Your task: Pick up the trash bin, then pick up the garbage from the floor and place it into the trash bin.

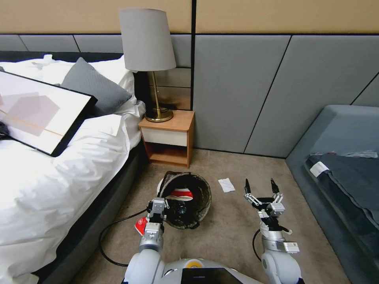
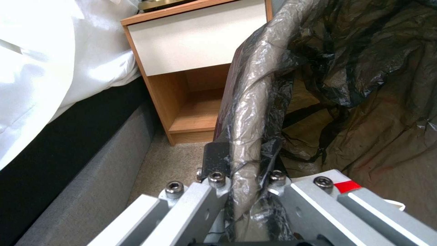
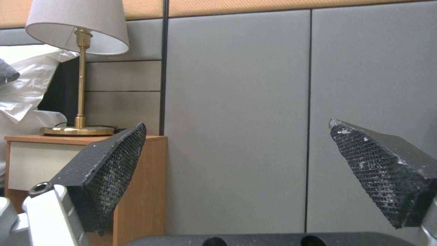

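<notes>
We had the trash bin (image 1: pixel 185 199) pinched at its rim by our left gripper (image 1: pixel 164 209) — a red-and-white packet (image 1: pixel 182 194) inside; the white scrap (image 1: pixel 226 184) at its two o'clock remained, right gripper (image 1: pixel 260 188) wide open, empty.

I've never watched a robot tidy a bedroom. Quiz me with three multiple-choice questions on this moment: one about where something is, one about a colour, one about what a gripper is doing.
1. Where does the white paper scrap lie?
A. On the bed
B. On the carpet between the bin and the right gripper
C. On the nightstand

2. What colour is the lamp's stem and base?
A. Brass gold
B. Blue
C. Black

3. What is the left gripper doing?
A. Hanging open over the sofa
B. Holding a pillow
C. Clamped on the trash bin's rim

Answers:
1 B: the white paper scrap lies on the floor, between the trash bin and the open right gripper.
2 A: the lamp has a gold stem and foot.
3 C: the left gripper pinches the bag-lined rim.
</notes>
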